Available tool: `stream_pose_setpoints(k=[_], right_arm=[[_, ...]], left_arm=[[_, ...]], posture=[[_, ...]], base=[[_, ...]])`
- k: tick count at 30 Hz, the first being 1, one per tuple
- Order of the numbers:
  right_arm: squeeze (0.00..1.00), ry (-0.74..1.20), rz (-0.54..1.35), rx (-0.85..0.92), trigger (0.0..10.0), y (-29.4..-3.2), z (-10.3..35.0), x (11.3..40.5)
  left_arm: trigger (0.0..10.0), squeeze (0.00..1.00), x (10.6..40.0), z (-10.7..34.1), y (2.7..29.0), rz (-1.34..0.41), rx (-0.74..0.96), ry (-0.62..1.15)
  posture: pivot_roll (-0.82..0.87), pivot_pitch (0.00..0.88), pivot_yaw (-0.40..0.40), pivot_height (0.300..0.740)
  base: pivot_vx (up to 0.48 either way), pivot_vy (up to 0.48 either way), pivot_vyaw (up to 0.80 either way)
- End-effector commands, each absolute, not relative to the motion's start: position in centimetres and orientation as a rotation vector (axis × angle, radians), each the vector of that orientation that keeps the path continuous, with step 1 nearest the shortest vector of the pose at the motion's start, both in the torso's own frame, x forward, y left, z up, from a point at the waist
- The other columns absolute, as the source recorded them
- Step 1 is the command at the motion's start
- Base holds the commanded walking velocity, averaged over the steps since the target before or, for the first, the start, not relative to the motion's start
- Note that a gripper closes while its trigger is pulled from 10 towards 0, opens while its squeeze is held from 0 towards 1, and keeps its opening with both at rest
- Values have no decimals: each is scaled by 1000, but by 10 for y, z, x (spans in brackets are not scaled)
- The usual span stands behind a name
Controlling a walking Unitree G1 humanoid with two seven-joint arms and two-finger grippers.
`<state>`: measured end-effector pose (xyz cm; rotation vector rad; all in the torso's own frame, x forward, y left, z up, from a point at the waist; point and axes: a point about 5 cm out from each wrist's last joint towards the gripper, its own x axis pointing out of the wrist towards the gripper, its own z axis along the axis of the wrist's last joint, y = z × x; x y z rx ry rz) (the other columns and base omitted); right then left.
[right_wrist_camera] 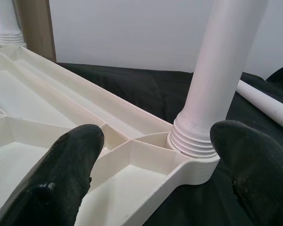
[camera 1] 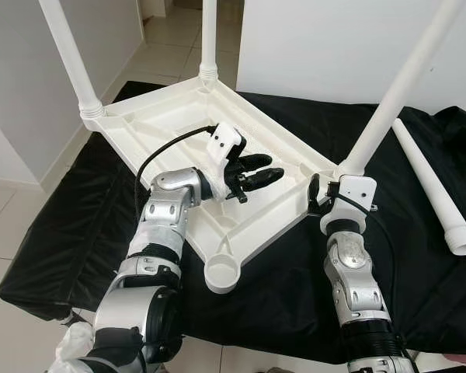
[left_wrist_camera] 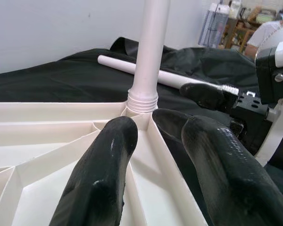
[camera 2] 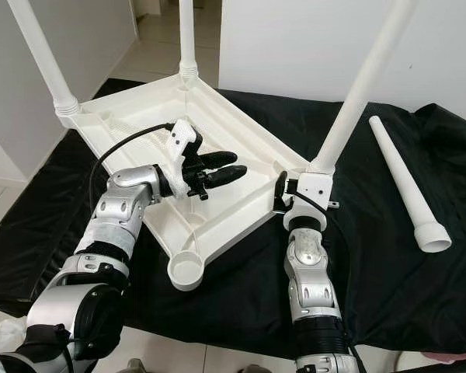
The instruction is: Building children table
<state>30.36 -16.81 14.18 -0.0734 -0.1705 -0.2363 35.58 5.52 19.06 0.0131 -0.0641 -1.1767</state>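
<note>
— So, what does the head camera catch?

— An upturned white tabletop (camera 1: pixel 179 124) on a black cloth (camera 1: pixel 62 225) spread over a table. Three legs stand screwed into its corners: one at the far left (camera 1: pixel 70 54), one at the back (camera 1: pixel 209 39), one at the right corner (camera 1: pixel 400 89). The near corner socket (camera 1: pixel 222 273) is empty, and a fourth leg (camera 1: pixel 431 183) lies loose on the cloth, well apart to the right.

— And the arms?

— The left gripper (camera 1: pixel 256 172) reaches over the ribbed underside, fingers narrowly parted and holding nothing. The right gripper (camera 1: pixel 317 194) sits at the right corner, just beside the base of that leg.

— From the left wrist?

— Two black fingers (left_wrist_camera: pixel 108 165) a little apart above the ribs, pointing at the right-corner leg (left_wrist_camera: pixel 151 52); the loose leg (left_wrist_camera: pixel 132 68) lies behind it, and the right gripper (left_wrist_camera: pixel 217 96) shows beside it.

— The right wrist?

— Wide-open fingers (right_wrist_camera: pixel 70 165) flank the tabletop corner (right_wrist_camera: pixel 188 172) and the leg's threaded base (right_wrist_camera: pixel 198 136), gripping nothing.
</note>
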Motion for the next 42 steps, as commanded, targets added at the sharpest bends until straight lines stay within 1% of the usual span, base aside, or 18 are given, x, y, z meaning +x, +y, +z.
stream_pose_setpoints(k=[1,14,22,38,42], right_arm=[[0,-172,-253,-77,10000,-170,142,304],[0,-175,-229,-69,10000,-164,138,302],[0,-179,-221,-85,10000,-168,139,303],[0,-197,-231,-74,10000,-167,143,309],[0,-201,-237,-77,10000,-169,143,308]], left_arm=[[10000,0,383,190,79,-406,-15,-50],[10000,0,386,192,87,-387,2,-59],[10000,0,390,195,94,-331,-41,-64],[10000,0,392,197,94,-332,-79,-68],[10000,0,392,195,90,-363,-47,-64]], posture=[[-86,0,-38,740],[-80,0,-23,740],[-84,0,-25,740],[-88,0,-19,740],[-90,0,-15,740]], base=[[0,0,0],[0,0,0],[0,0,0],[0,0,0],[0,0,0]])
